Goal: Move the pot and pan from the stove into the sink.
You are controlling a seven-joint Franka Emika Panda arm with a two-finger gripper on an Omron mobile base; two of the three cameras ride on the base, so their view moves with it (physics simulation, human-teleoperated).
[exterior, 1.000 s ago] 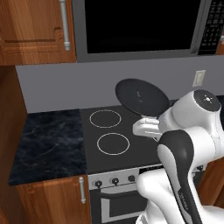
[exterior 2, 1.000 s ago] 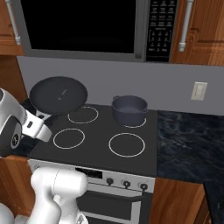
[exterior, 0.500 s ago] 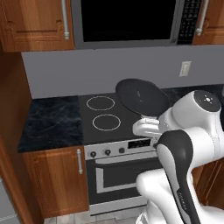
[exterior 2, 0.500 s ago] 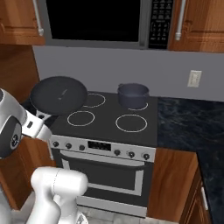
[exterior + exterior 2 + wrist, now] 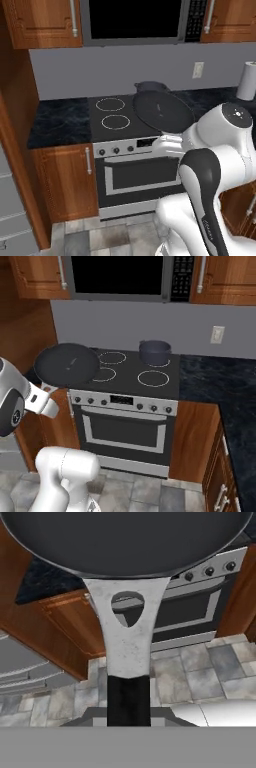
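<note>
Two cookware pieces matter here. We see the pan (image 5: pixel 66 363) lifted clear of the stove (image 5: pixel 130 376), held out in front of its left side; in the left base view the pan (image 5: pixel 162 111) hides most of the pot (image 5: pixel 150 86). The right base view shows the pot (image 5: pixel 154 352) whole, sitting on the back right burner. Our hand view looks along the handle (image 5: pixel 128 632), the gripper (image 5: pixel 128 704) clamped on its dark end, with the oven door (image 5: pixel 200 614) and floor tiles (image 5: pixel 200 672) below.
</note>
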